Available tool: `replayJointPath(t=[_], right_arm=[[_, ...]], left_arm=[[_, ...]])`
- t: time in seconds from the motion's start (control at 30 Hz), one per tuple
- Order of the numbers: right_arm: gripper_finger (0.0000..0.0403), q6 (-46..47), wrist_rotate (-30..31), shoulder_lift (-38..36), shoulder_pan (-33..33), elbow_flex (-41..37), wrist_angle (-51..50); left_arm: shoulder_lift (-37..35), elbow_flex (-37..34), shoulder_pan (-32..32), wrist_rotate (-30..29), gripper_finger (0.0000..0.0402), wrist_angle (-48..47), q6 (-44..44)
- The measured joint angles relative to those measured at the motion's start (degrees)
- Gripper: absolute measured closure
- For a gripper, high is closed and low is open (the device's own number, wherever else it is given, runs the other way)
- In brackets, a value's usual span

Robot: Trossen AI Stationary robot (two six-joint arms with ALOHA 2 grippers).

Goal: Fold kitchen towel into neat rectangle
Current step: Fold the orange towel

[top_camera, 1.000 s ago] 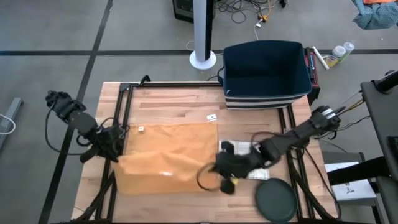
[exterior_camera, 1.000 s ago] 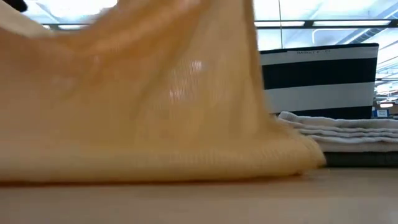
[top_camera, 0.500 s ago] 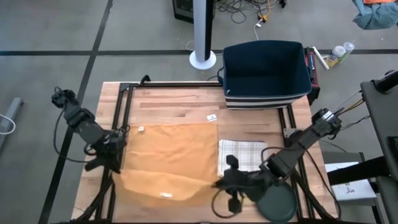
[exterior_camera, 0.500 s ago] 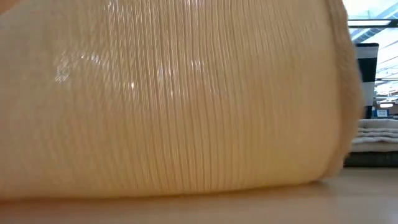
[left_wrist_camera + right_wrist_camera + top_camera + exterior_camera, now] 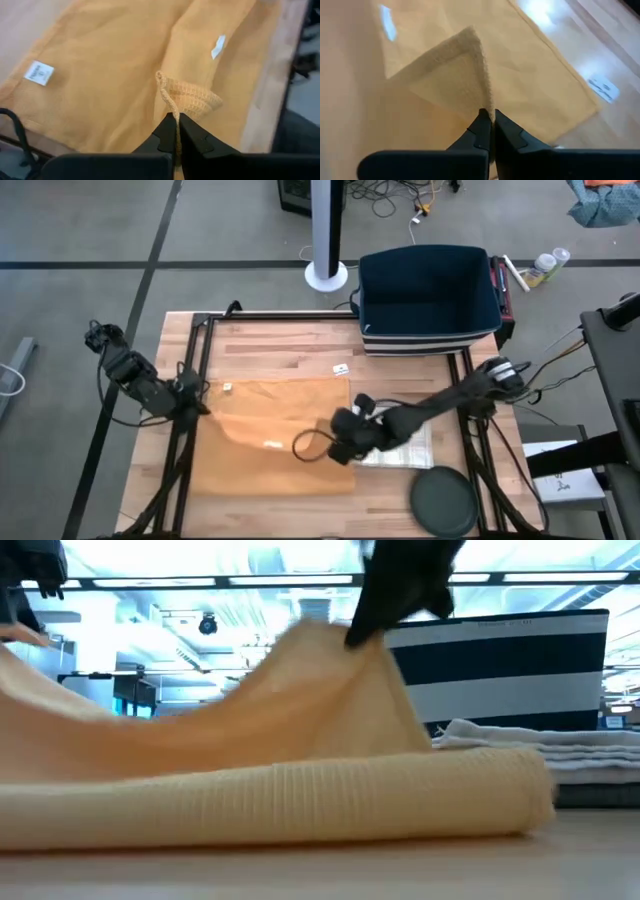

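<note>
The orange waffle-weave kitchen towel (image 5: 275,435) lies on the left half of the pale wooden bench (image 5: 280,340), and the fold looks to be mid-way, not finished. The left gripper (image 5: 190,405), at the towel's left edge, has its fingers clenched on a corner of the cloth; the wrist view shows the hem pinched between them. The right gripper (image 5: 345,438), at the towel's right edge, is likewise clamped on the opposite corner. In the low view the cloth sags between the two held corners, above a rounded fold along the near edge. In my judgement the first fold is being carried over but not laid down: the lifted edge has yet to meet the far edge, be flattened and released, and at least one more fold is probably needed for a neat rectangle.

A navy fabric bin with striped sides (image 5: 428,295) stands at the far right of the bench; its inside looks dark and I see nothing in it. A folded pale checked towel (image 5: 405,442) lies just right of the orange one, partly under the right arm, and a dark round disc (image 5: 443,502) sits at the near right.
</note>
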Motion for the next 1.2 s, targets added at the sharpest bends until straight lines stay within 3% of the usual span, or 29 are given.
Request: replayJointPath(t=[0.2, 0.4, 0.6, 0.7, 0.83, 0.97, 1.2], right_arm=[[0.0403, 0.68, -2.09, 4.29, -7.09, -0.12, -0.32], [0.0403, -0.83, -2.39, 7.11, -10.21, -0.20, 0.14], [0.0403, -2.87, -2.11, 7.46, -10.07, -0.22, 0.71], [0.0403, -4.85, -1.98, 7.30, -9.94, -0.23, 1.96], [0.0403, -6.15, -1.76, 7.37, -11.36, -0.47, 3.93], [0.0403, -5.87, -1.02, 7.43, -12.55, -0.82, 5.69], [0.0403, -3.58, 1.51, 7.47, -12.96, -1.25, 5.09]], left_arm=[[0.47, -3.43, -0.01, -7.51, 0.0401, -1.12, -4.49], [0.34, -4.35, 0.04, -12.15, 0.0401, -1.39, -7.75], [2.06, -2.10, 0.04, -12.00, 0.0401, -0.05, -8.88], [3.74, 1.00, 0.15, -12.34, 0.0401, -4.97, -7.79], [5.57, 2.45, 0.58, -8.11, 0.0401, -12.40, -10.31], [4.95, 1.38, 0.74, -4.37, 0.0401, -12.42, -13.14], [6.06, 1.18, 0.75, -8.44, 0.0401, -11.31, -13.30]])
